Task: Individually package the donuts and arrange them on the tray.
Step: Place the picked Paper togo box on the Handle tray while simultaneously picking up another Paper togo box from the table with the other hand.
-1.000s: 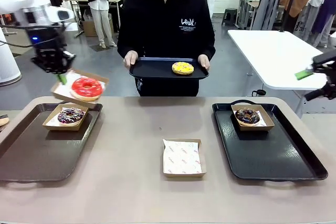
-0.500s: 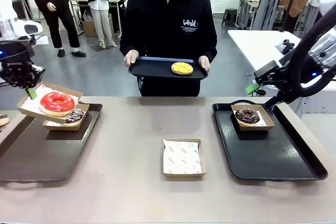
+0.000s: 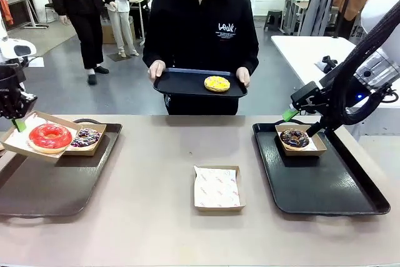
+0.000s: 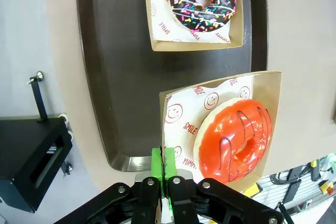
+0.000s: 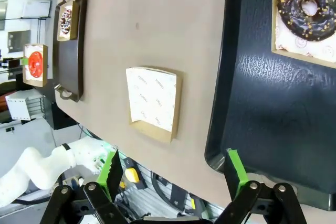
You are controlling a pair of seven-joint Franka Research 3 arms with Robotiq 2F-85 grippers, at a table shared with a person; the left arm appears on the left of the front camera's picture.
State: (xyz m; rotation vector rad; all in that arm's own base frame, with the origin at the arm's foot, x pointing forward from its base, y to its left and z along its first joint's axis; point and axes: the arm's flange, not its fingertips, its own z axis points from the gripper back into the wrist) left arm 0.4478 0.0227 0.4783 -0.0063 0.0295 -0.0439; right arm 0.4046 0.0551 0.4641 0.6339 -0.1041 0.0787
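Left hand (image 4: 164, 163): pads pinched shut on the rim of a paper box (image 4: 273, 103). Red donut (image 4: 220, 129) lies flat in it, just inward of the pads. The box hangs over the far left corner of the left tray (image 3: 44, 186), one side past the rim; I cannot tell whether it touches. Sprinkled donut (image 3: 85, 137) sits boxed just beside it, on the tray's far end. The tray's long axis runs from the person's side toward the robot's. Its bare part lies on the robot's side of both boxes, so a set-down likely calls for a shift inward.

Right hand (image 3: 301, 122): wide open and holding nothing, above the far left corner of the right tray (image 3: 325, 186), close by the boxed chocolate donut (image 3: 294, 137). Empty box (image 3: 217, 187) lies on the worktop (image 3: 156, 154) between the trays. Yellow donut (image 3: 217, 83) lies unboxed on the person's tray (image 3: 181, 82), beyond the far edge; the right hand looks nearer to it.

Print: the liner (image 4: 178, 114) reads "SMILE" and "YUMMY", with smiley faces. The chest logo is too small to read.
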